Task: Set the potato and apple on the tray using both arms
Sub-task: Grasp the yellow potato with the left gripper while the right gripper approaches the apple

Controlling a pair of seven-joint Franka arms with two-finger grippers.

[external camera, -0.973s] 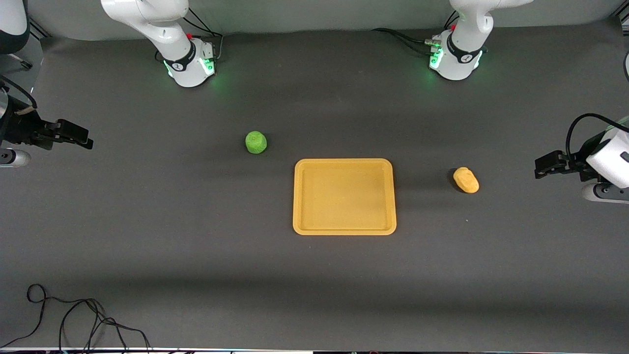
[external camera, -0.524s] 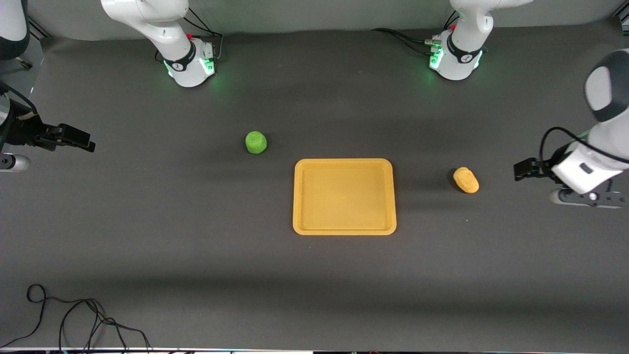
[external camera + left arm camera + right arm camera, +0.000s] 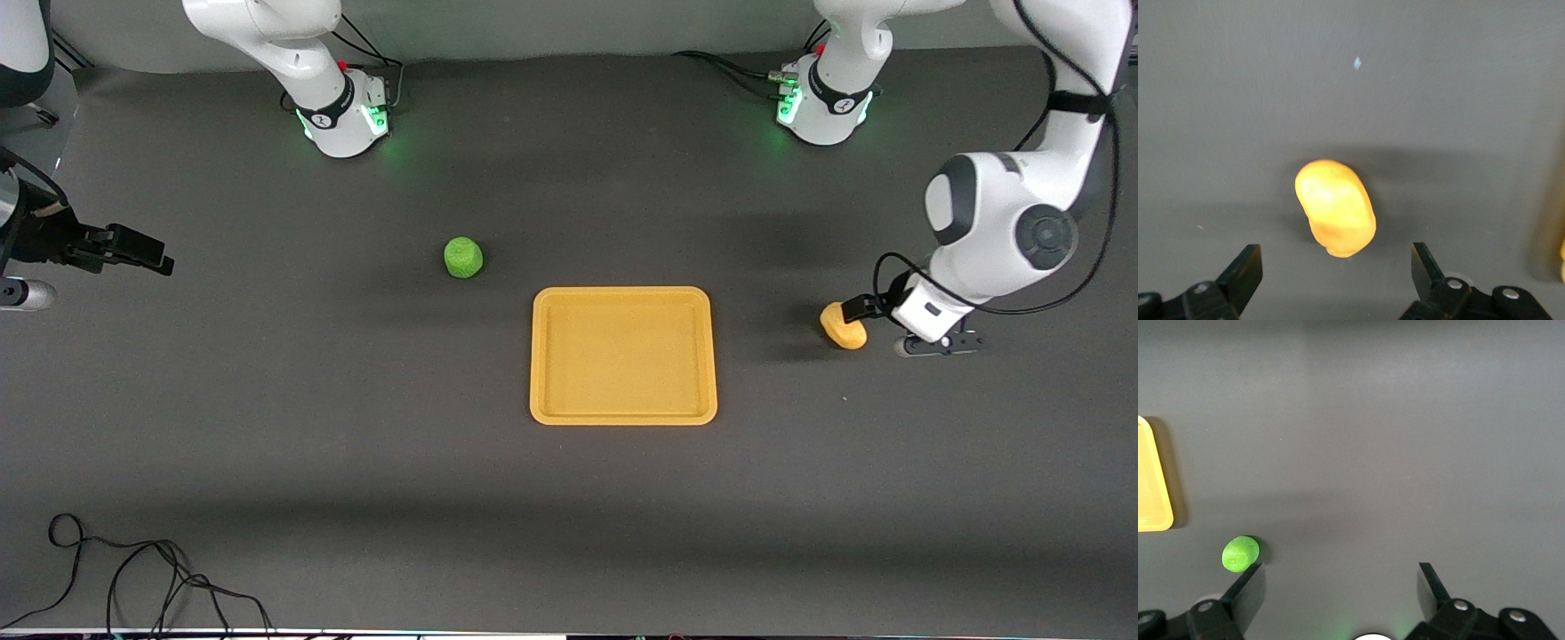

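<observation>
Left pincer [image 3: 861, 308] in the front view hangs low over the worktop [image 3: 267, 427] just at the potato [image 3: 843, 325], which lies at about three o'clock from the tray [image 3: 622, 356], apart from it; the apple [image 3: 463, 257] sits at about ten o'clock from the tray, near its corner; the right pincer [image 3: 147, 253] waits over the worktop's edge at the right arm's end, well apart from the apple.

Left wrist view: the left pincer [image 3: 1337, 273] is spread wide and empty, the potato [image 3: 1335, 207] lying between and just ahead of its tips; to grasp well, I judge it should centre across the potato's narrow width, sink until the fingers flank its middle, then close gently.

Right wrist view: the right pincer [image 3: 1341, 590] gapes wide, holding nothing; the apple [image 3: 1241, 554] lies just off one fingertip, the tray's corner [image 3: 1155, 500] near it.
</observation>
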